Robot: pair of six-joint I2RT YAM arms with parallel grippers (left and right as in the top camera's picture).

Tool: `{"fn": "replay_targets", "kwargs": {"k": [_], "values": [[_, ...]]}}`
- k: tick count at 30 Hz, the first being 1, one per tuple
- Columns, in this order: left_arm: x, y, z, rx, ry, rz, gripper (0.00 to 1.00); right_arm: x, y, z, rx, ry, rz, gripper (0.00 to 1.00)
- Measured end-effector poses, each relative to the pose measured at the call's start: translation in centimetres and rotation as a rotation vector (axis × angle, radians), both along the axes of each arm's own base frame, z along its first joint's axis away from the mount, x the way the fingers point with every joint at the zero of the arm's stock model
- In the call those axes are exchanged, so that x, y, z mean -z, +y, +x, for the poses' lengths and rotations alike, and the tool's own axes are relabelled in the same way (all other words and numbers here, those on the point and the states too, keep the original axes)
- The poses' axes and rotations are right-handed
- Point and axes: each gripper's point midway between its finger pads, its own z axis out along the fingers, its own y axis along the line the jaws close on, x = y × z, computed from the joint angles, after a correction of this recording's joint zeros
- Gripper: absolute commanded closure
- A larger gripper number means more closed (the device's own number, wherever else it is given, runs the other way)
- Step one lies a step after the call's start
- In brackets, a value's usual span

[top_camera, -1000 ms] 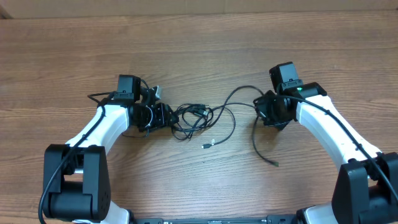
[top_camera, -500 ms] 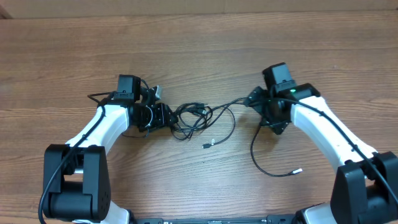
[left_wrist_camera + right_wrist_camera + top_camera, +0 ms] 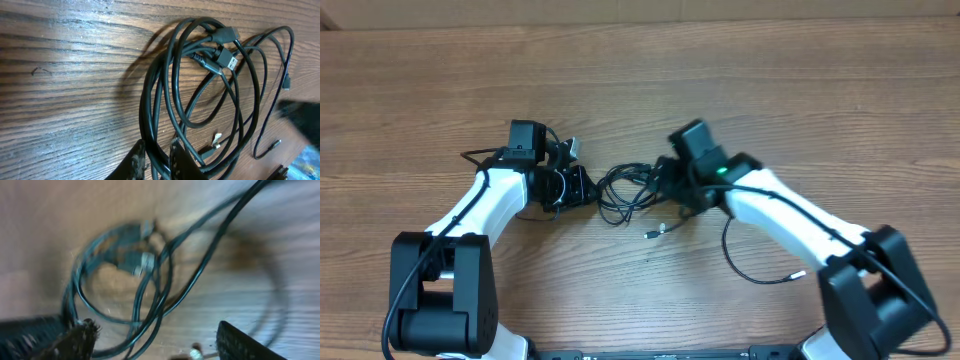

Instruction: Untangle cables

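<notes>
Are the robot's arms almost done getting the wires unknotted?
Not yet. One cable looks pulled free, lying alone by the right arm. The left fingers pinch strands of the tangle, and the open right fingers hover by it. The loops in that tangle are left to separate.

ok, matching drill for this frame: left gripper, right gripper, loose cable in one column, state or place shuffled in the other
1. left gripper
2. right gripper
3. loose cable

A. jaws wide open at the tangle
B. lying apart from the tangle, near the right arm
C. jaws shut on the tangled cables

Pairs: 1-C, 2-A, 3-B
</notes>
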Motion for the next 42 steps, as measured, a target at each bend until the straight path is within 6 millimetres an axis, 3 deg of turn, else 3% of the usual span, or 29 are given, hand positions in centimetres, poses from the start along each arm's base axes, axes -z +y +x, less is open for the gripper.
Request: {"fn": "replay_targets", "kwargs": {"k": [6,12,21,23,26,28,32,36,39,42], "values": [[0.0,0.0,0.0,0.0,0.0,0.0,0.84,3.4,3.5,-4.2,-0.119,0.093,-0.042,0.42],[0.0,0.0,0.0,0.0,0.0,0.0,0.84,4.5,5.6,-7.2,-0.18,0.153,-0.044,0.52],[0.0,0.0,0.0,0.0,0.0,0.0,0.82,4.6,5.8,-8.5,-0.143,0.21,-0.038,0.56],[0.0,0.0,0.0,0.0,0.0,0.0,0.82,4.7,5.7,-8.6,-0.141,0.217,-0.042,0.63],[0.0,0.0,0.0,0.0,0.0,0.0,0.82,4.7,5.4,-8.9,-0.138,0.233,-0.051,0.84],[0.0,0.0,0.0,0.0,0.0,0.0,0.82,4.7,5.2,-9.3,-0.162,0.253,-0.049,0.9],[0.0,0.0,0.0,0.0,0.0,0.0,0.82,3.6,4.5,-10.2,-0.224,0.347,-0.035,0.91],[0.0,0.0,0.0,0.0,0.0,0.0,0.86,0.2,4.3,-8.2,-0.258,0.354,0.003,0.89],[0.0,0.0,0.0,0.0,0.0,0.0,0.89,-2.4,5.4,-5.7,-0.302,0.268,0.056,0.61],[0.0,0.0,0.0,0.0,0.0,0.0,0.9,-3.5,6.6,-4.2,-0.357,0.173,0.089,0.6]]}}
